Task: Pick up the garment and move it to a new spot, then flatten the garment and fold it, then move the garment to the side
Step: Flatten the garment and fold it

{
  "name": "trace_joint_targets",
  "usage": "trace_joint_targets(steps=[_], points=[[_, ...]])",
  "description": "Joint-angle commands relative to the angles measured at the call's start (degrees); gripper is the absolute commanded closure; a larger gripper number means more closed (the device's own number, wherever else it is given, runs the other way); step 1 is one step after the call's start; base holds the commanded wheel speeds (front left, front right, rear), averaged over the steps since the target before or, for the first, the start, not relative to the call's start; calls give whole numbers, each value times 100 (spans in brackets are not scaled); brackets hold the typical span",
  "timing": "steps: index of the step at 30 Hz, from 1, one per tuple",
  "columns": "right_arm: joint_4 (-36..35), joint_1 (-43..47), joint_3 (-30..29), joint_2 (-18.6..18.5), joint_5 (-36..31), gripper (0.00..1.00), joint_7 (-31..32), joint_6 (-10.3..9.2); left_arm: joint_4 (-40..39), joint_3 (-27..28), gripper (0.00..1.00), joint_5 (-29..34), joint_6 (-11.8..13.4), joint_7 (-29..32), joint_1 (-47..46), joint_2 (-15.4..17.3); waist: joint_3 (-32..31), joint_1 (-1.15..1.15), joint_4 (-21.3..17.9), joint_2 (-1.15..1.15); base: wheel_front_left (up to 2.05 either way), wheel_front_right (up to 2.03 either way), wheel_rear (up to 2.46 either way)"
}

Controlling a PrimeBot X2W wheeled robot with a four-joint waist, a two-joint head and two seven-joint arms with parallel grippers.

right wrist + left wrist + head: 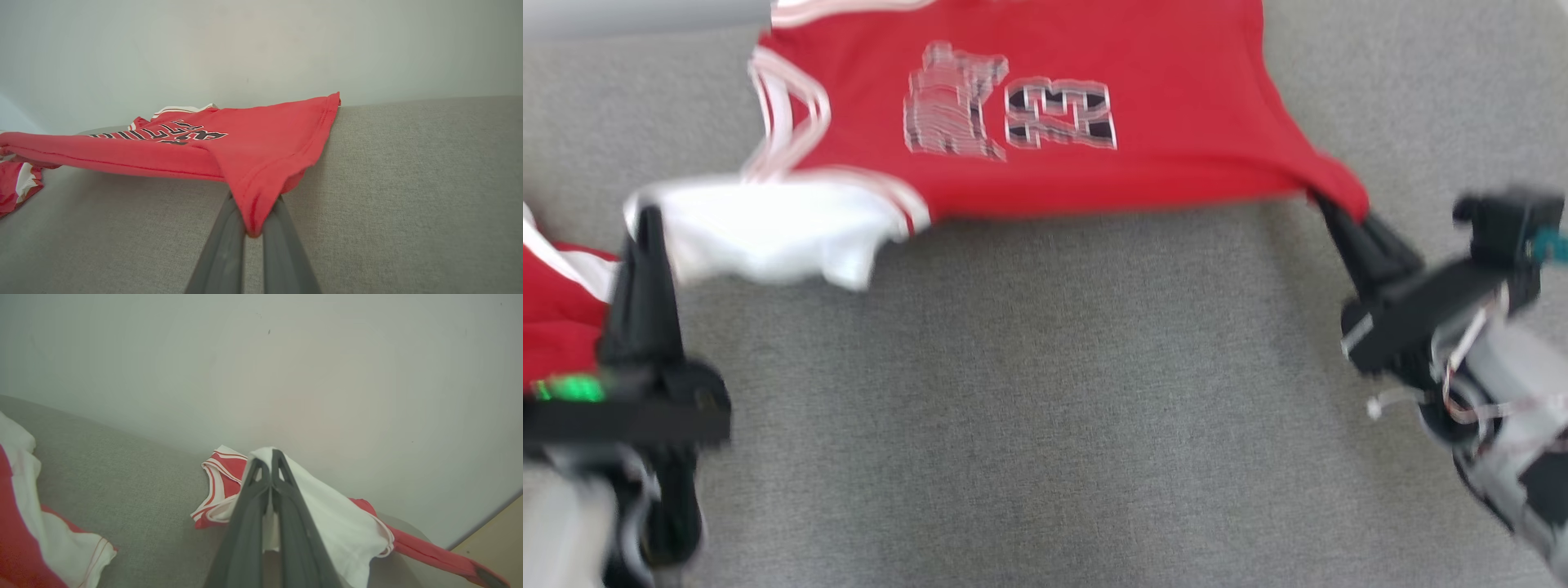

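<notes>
A: How far along is the task judged to be?

B: The jersey (1054,106) is held at two near corners over the grey surface (1045,425). The left gripper (647,216) is pressed shut on a white corner, and the right gripper (1321,204) is pinched on a red hem corner. The far part seems to be laid on the surface, though the head view is blurred. The carrying or spreading step is judged to be in hand. No fold is seen, and the move to the side is not yet done.

A: What is given by one view and not by another?

B: The print (1013,110) and both grippers are shown together from the head. From the right wrist, the near edge is seen raised off the surface. From the left wrist, white cloth is seen draped around the fingers (294,522), with striped trim (216,473) beside it. A second garment (556,327) is seen at the left, apart from the jersey.
</notes>
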Motion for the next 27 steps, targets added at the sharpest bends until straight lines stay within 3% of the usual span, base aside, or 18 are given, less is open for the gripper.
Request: trace_joint_targets(steps=[1,11,18,27], points=[[-22,181,-61,-81,1,100,-30,5,-105,99,100,22,14,-17,204,-49,-230,2,38,1,0,0,0],[-361,2156,-713,-87,-116,100,-44,-4,-406,339,100,327,-106,-17,2079,-842,-618,2,262,1,0,0,0],[-468,3453,-1241,-34,-435,100,140,-4,-161,162,100,534,-232,-17,2975,-1277,-1039,2,371,1,0,0,0],[-940,4854,-2270,177,-828,100,809,-4,41,2,100,615,-381,2,3653,-1394,-1369,2,425,1,0,0,0]])
